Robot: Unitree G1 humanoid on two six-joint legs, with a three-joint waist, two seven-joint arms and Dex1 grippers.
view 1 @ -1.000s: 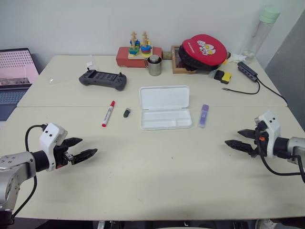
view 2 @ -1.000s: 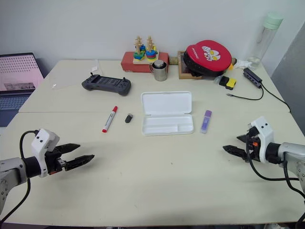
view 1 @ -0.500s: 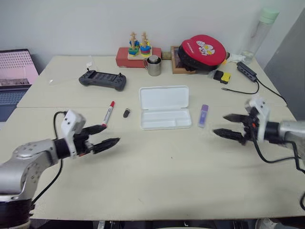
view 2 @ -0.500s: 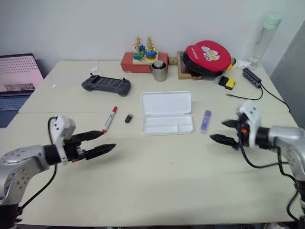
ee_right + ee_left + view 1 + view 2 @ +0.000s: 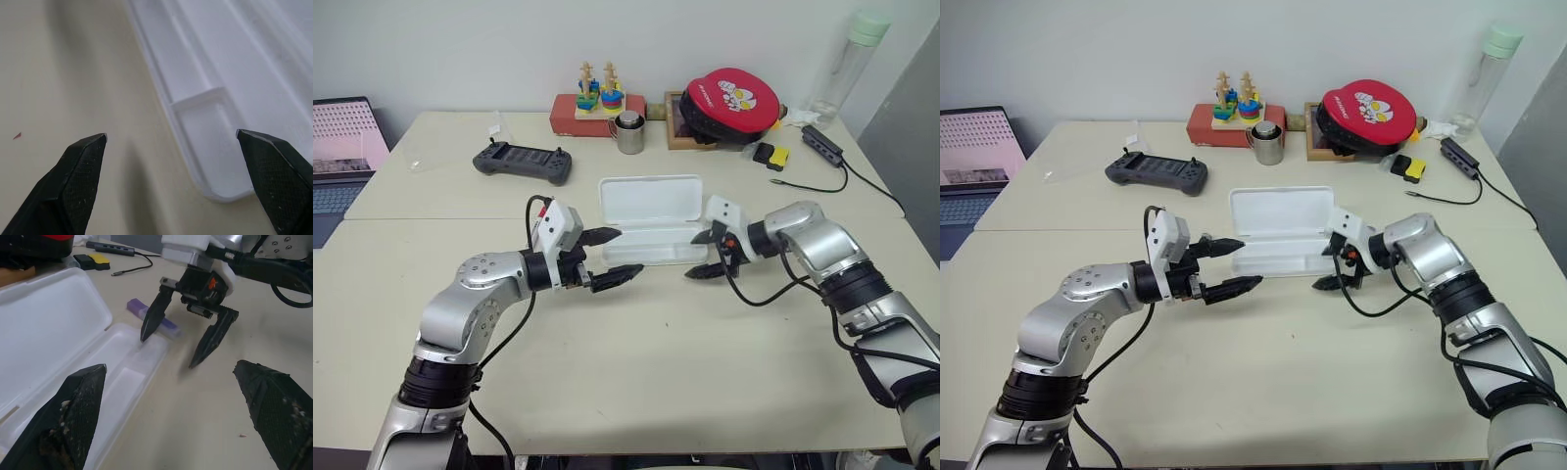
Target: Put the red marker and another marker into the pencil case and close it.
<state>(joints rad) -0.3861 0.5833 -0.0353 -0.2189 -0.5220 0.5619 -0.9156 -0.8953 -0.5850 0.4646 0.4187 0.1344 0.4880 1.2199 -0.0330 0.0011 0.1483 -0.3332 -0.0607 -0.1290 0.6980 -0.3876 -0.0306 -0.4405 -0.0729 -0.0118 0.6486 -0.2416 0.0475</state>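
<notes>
Pale beige desk spreads before you against a white wall, and at its middle lies the flat white plastic pencil case, lid swung back flat and shallow tray facing up with nothing in it. Your left pincer hangs just off the tray's left end, its two black fingers spread wide and gripping nothing. Your right pincer sits at the tray's right end, pointing leftward and down, likewise splayed apart and empty; in the left wrist view one of its fingertips comes down right at the tray's corner. Look just behind that finger and you see the short lilac highlighter with the darker purple cap lying on the desk beside the case's right end, largely hidden by the pincer in your head views. You can only just make out the red-capped marker from here; your left forearm covers the desk left of the case. Farther back rest a dark grey game controller, a small metal mug, and a round red pouch.
</notes>
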